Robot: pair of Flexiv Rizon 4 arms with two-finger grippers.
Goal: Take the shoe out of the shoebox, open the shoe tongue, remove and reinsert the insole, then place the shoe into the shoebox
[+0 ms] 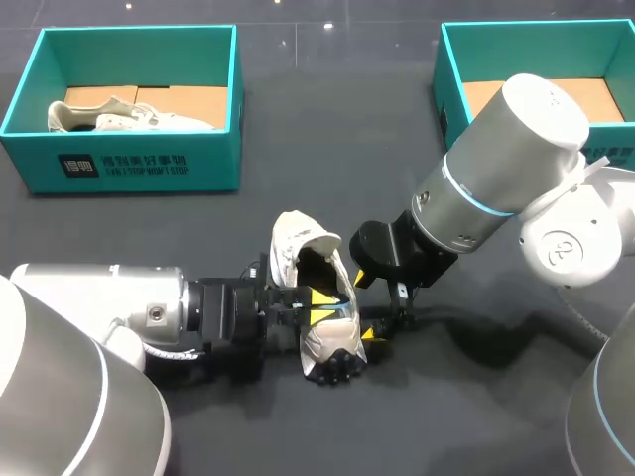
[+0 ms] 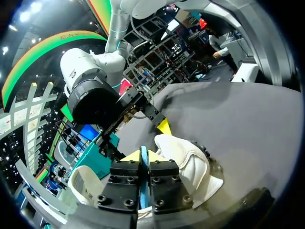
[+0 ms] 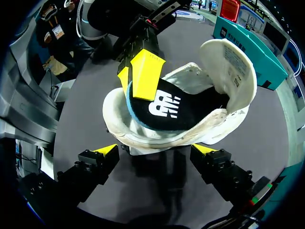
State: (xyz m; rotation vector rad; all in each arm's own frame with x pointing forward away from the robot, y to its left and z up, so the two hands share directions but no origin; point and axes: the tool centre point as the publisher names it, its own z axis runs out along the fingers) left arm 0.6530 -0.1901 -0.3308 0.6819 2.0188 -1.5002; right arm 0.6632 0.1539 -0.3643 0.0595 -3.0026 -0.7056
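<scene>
Lower centre of the head view: left fingers are pinched shut on the blue edge of the insole, at the end away from the tongue, which is folded back.

The shoe is out of the box, on the dark surface mid-frame.

Right fingers are spread wide just short of the shoe's right long side, holding nothing.

Handling, my read:
- **Insole:** thin foam, light and floppy, so it'll bend and drag on the lining.
- **Shoe:** light, so it'll slide or lift with the pull unless pinned.
- **Upper:** soft and collapses, so don't clamp there. Take the sole sidewall or heel cup, which look stiffest.

Far edge: shoebox upper left holds another shoe. The second box is upper right.
</scene>
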